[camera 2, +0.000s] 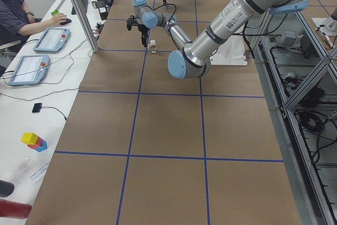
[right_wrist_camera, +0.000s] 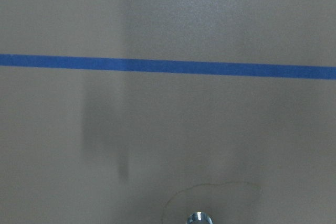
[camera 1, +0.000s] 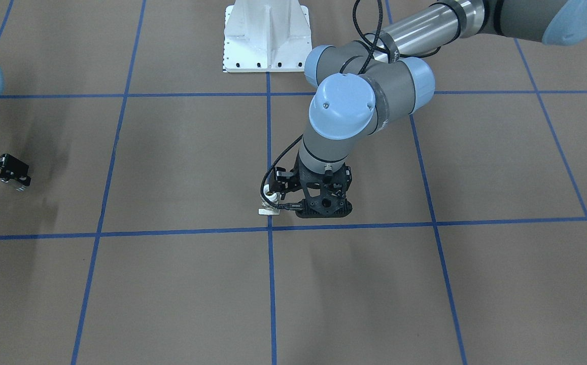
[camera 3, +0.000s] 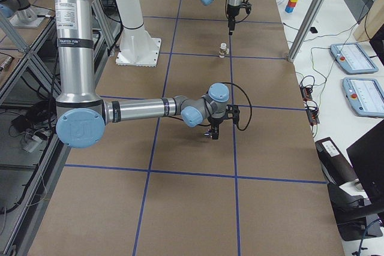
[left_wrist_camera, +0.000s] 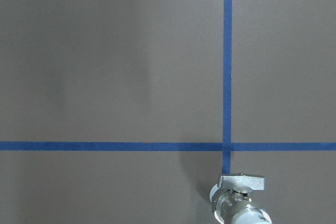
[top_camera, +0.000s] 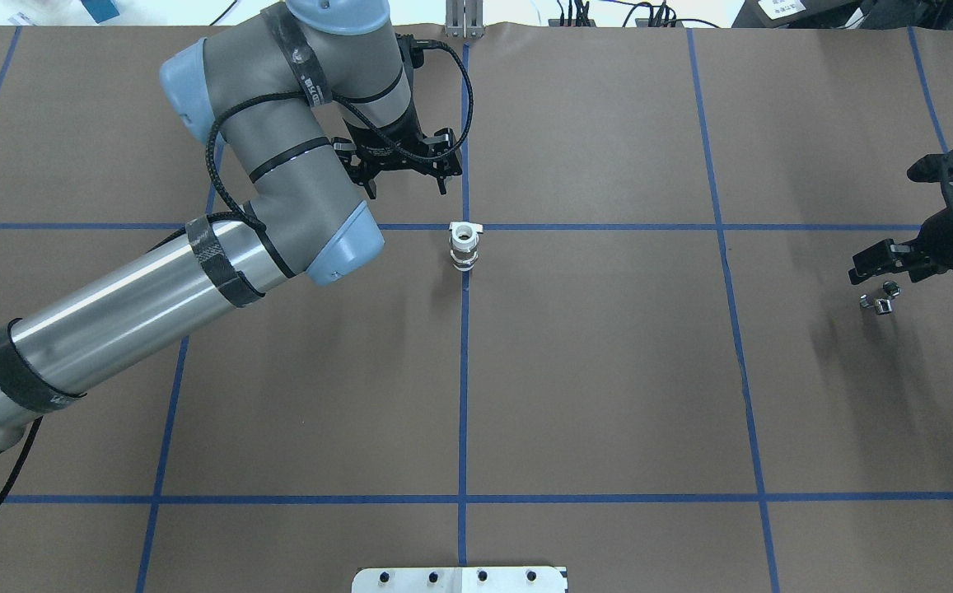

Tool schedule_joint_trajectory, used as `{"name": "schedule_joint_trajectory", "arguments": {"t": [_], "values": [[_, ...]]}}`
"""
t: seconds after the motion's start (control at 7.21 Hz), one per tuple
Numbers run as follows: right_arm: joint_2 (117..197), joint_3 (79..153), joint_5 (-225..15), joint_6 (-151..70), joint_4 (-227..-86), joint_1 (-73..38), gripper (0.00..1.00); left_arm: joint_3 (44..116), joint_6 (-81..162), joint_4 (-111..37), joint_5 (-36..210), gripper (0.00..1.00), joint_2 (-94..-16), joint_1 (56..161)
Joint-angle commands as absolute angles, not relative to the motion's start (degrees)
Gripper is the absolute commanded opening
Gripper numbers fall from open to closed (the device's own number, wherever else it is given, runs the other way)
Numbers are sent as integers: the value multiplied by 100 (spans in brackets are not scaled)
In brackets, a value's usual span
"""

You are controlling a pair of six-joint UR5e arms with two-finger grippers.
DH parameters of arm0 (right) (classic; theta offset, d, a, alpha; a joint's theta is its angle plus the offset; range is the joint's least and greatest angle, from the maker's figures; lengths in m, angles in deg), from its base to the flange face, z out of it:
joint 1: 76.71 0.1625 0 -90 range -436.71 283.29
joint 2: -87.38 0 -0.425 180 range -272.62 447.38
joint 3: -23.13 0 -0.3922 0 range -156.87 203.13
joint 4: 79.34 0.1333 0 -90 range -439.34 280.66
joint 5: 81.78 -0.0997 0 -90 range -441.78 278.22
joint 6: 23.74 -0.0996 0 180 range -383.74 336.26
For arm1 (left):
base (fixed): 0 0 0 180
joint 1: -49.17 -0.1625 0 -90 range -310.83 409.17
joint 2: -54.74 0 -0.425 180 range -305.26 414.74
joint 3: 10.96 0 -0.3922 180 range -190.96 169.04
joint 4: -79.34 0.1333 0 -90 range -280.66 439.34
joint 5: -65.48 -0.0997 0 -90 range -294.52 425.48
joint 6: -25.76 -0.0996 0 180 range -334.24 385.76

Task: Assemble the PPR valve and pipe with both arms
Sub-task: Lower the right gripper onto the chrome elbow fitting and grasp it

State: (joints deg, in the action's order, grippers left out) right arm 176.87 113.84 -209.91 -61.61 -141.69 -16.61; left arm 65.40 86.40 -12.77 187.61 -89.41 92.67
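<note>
A white PPR valve (top_camera: pixel 464 245) with a metal handle on top stands upright on a crossing of blue tape lines. It also shows at the bottom of the left wrist view (left_wrist_camera: pixel 239 201) and half hidden behind the gripper in the front view (camera 1: pixel 271 202). My left gripper (top_camera: pixel 408 191) hangs open and empty just beyond the valve, apart from it. My right gripper (top_camera: pixel 880 298) is far off at the table's right side, low over the paper, fingers apart and holding nothing. One small silver metal part on the table shows in the right wrist view. No separate pipe shows.
The white bolted pedestal (camera 1: pixel 265 35) stands at the robot's side of the table. Blue tape lines (top_camera: pixel 608 226) divide the brown paper. A desk with tablets (camera 2: pixel 50 40) and a seated operator (camera 2: pixel 13 11) runs along the far side.
</note>
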Motion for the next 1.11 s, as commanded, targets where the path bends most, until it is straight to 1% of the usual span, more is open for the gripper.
{"name": "schedule_joint_trajectory", "arguments": {"t": [0.0,0.69,0.83,0.97], "values": [[17676,11234,-20949,-6109,-14148,-1755,100,6533,8649,-1277,18756,100,-8940,9268],[17720,11295,-21010,-6118,-14139,-1773,98,6524,8640,-1277,18756,100,-8896,9268],[17729,11295,-21019,-6109,-14139,-1782,88,6524,8649,-1277,18756,100,-8887,9268],[17729,11304,-21028,-6109,-14139,-1782,75,6542,8640,-1277,18756,100,-8887,9268]]}}
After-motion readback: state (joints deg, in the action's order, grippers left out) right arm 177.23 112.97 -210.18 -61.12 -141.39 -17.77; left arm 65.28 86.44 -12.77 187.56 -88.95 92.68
